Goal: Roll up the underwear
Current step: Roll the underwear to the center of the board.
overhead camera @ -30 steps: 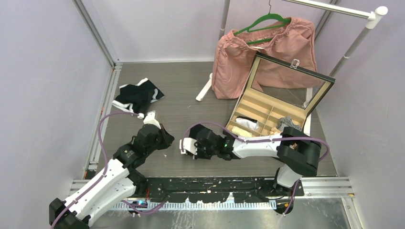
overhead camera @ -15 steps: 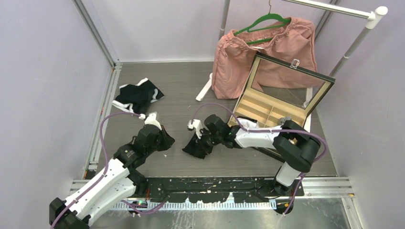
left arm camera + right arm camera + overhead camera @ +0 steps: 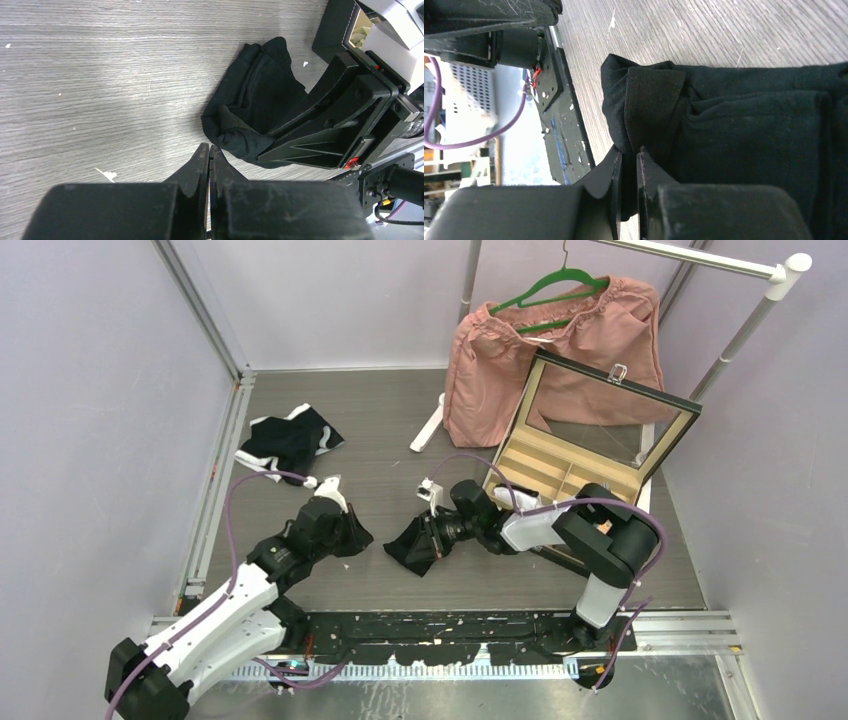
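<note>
1. The right gripper [image 3: 626, 156] is clenched on the black underwear [image 3: 734, 130]. Its jaws pinch a folded edge of the cloth, with only a thin slit between them.
2. The left gripper [image 3: 209, 150] is pressed fully closed and holds nothing. Its tips sit low over the wood-grain table [image 3: 100, 75], just beside the near end of the black bundle but not touching it.
3. The black underwear lies bunched on the table near its middle, between the two grippers. Part of it is hidden under the right arm's wrist.
4. A second heap of black and white underwear [image 3: 290, 440] rests at the far left of the table, close behind the left gripper.
5. An open compartment box [image 3: 560, 475] stands just behind the right arm, its lid raised.
6. Behind the box, a pink garment [image 3: 560, 350] hangs on a green hanger [image 3: 550, 285].
</note>
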Motion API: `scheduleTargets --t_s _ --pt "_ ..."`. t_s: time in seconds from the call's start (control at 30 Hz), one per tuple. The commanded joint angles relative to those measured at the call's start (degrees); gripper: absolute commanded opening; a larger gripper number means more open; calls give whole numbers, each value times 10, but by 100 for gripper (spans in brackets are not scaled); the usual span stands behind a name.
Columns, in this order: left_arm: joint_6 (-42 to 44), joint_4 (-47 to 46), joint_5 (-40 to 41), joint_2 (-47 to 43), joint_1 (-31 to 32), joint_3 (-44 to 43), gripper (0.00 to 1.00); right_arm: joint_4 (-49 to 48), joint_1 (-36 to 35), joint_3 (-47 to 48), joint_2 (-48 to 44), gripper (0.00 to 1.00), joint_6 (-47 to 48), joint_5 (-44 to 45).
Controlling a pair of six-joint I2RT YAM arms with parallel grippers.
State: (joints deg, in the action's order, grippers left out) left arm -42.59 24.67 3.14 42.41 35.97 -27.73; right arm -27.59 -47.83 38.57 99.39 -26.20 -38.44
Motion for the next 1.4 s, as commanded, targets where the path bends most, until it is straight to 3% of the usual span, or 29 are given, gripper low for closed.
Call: scheduleTargets --t_s 0.0,0.93,1.37 --pt "18 -36 -17 9 -3 -14 1 -49 12 -38 8 2 -67 18" --pt "43 -135 -126 100 1 -39 1 14 47 -65 -20 14 -59 89" --pt "64 -235 -172 241 37 -79 1 94 47 -40 -30 17 -18 126"
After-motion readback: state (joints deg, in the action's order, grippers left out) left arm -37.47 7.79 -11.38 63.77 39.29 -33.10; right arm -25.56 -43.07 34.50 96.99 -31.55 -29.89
